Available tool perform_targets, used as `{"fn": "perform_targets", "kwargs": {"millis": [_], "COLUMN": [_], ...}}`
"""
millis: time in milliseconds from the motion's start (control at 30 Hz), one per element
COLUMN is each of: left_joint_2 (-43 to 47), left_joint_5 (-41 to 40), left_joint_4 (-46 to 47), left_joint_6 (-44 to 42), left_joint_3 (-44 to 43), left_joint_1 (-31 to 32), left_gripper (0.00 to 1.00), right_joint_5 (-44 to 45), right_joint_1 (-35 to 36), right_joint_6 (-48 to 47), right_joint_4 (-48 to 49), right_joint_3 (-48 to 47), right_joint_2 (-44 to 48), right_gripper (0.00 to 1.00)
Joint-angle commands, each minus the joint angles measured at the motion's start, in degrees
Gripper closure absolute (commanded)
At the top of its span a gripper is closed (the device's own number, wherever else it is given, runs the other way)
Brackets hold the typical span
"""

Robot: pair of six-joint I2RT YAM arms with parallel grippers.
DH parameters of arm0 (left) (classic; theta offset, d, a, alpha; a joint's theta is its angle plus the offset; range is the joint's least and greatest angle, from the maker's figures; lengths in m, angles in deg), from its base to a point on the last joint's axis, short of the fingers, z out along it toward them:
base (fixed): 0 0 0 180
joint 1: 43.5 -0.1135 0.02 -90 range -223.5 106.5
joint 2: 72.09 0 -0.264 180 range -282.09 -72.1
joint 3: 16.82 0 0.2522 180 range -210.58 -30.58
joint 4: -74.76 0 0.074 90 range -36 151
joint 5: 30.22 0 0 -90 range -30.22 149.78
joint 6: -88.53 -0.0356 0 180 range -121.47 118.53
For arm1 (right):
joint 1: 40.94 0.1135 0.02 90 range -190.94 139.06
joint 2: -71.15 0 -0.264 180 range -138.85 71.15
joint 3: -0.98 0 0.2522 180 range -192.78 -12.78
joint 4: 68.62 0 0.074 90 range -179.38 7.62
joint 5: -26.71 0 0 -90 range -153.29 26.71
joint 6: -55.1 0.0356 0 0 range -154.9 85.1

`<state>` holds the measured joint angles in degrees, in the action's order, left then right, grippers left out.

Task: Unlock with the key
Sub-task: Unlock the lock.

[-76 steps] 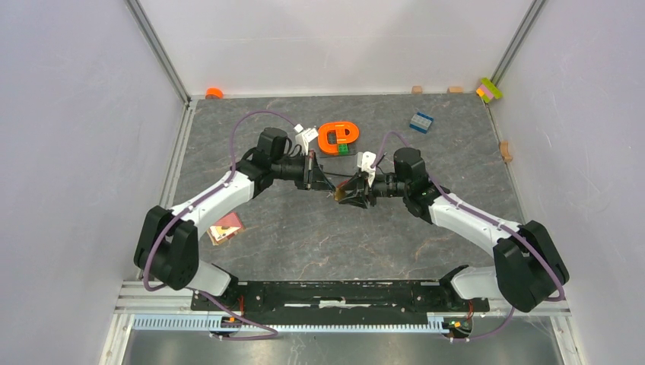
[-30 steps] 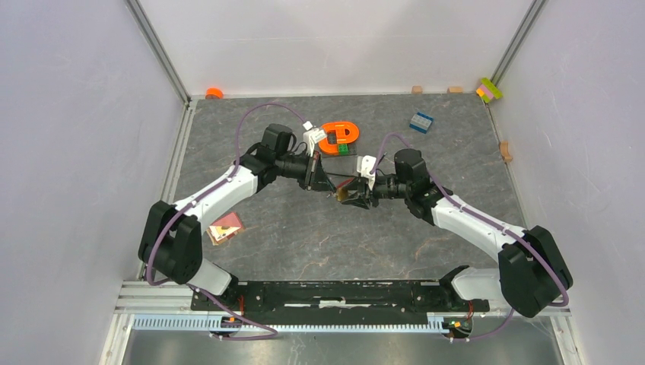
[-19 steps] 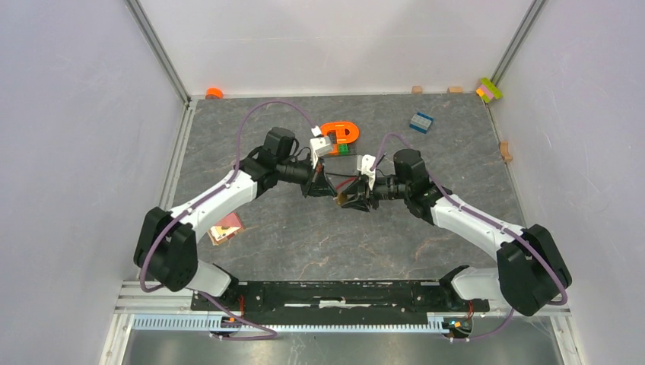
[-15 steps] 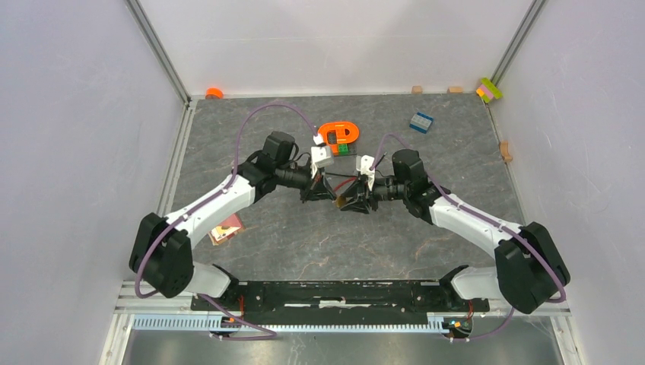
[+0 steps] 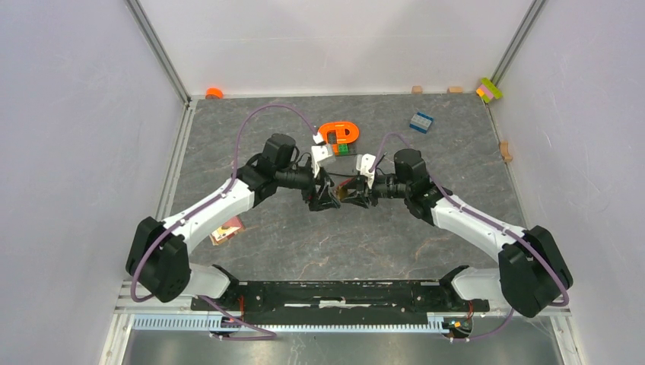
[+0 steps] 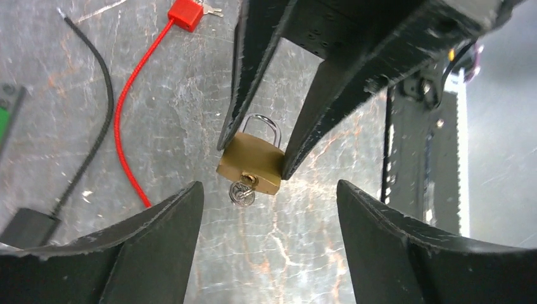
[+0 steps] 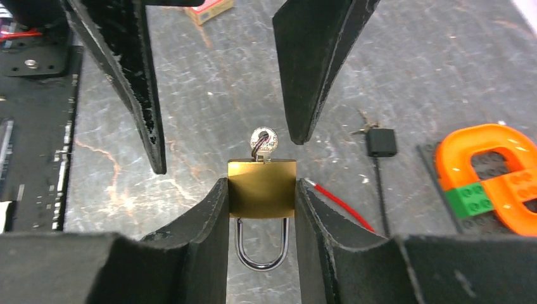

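Right claw (image 7: 261, 190) is clamped on the small brass padlock with silver shackle (image 6: 250, 166), pinching its side edges. It looks held well above the grey stone-pattern bench (image 7: 405, 76), near the middle. Shackle looks seated, so not unlocked yet. Small silver round-headed key (image 7: 263, 140) sits in the keyhole, head pointing toward the left claw (image 6: 266, 190). Left claw is spread wide and empty, fingers either side of the key head, touching nothing in both wrist views.

Risks, my read:
- **Bad pinch:** the key head is tiny and thin. Closing off-centre or with pads not flat to it could make it slip or lever the key out of the slot.
- **Overreach:** pushing in too far would bump the lock body and shift it in the right claw, since the brass looks smooth.
- **Weak or skewed turn:** a weak pinch means fingers spin round the head with no unlock. An off-axis turn could bend or jam the key.
- **Snagging:** thin red cable (image 6: 126, 120) lies on the bench below, well apart, so low risk.
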<state>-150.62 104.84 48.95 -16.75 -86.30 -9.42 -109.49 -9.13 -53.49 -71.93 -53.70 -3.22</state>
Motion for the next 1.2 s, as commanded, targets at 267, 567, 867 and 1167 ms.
{"fn": "perform_targets", "kwargs": {"millis": [267, 567, 867, 1167], "left_joint_2": [-10.9, -15.4, -18.3, -20.6], "left_joint_5": [-3.7, -0.2, 6.4, 10.8], "left_joint_4": [2.8, 5.3, 9.7, 14.7], "left_joint_6": [37.0, 43.2, 49.4, 53.0], "left_joint_3": [-8.0, -9.0, -7.3, -7.3], "left_joint_1": [-3.9, -3.9, -3.9, -4.2], "left_gripper": [0.25, 0.37, 0.56, 0.90], "right_joint_5": [8.6, 9.1, 14.9, 16.2], "right_joint_1": [2.4, 2.8, 2.8, 2.6], "right_joint_6": [-6.9, -6.9, -5.2, -4.4], "right_joint_4": [0.8, 0.9, 1.7, 1.5], "right_joint_3": [-1.3, -1.2, -1.5, -1.7], "right_joint_2": [3.2, 3.1, 3.1, 2.5], "right_gripper": [1.00, 1.00, 1.00, 0.81]}}
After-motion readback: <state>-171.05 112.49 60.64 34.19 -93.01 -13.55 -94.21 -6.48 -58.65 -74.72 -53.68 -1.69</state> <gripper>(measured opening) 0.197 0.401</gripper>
